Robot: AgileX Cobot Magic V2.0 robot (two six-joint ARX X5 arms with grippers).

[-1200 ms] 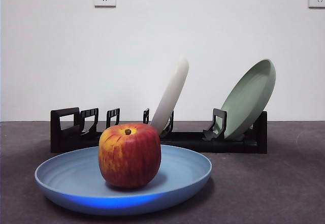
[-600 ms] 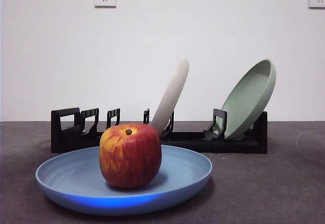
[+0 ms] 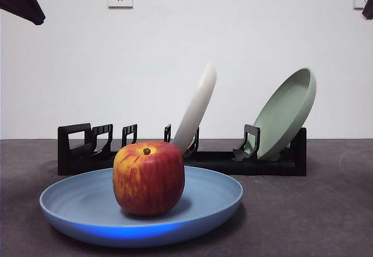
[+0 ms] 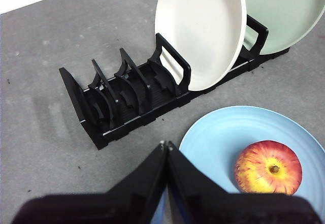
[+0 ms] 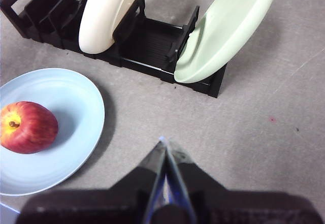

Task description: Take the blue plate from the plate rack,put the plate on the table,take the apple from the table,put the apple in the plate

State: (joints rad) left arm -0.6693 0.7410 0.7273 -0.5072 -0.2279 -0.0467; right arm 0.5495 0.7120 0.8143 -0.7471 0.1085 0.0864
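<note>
white wall with two sockets backs the dark grey tabletop (image 3: 326, 210). near the front edge lies the blue plate (image 3: 81, 201), flat on the tabletop, and the apple (image 3: 149, 178) sits upright on it, a little off its middle, stem dimple up. behind them stands the black plate rack (image 3: 76, 146), holding a cream-white plate (image 3: 197, 108) in a middle slot and a pale green plate (image 3: 287, 112) leaning at one end. left gripper (image 4: 166, 147) hangs above the tabletop, jaws pressed together and holding nothing. right gripper (image 5: 164, 144) likewise has its jaws closed and empty, well apart from the plate.
</note>
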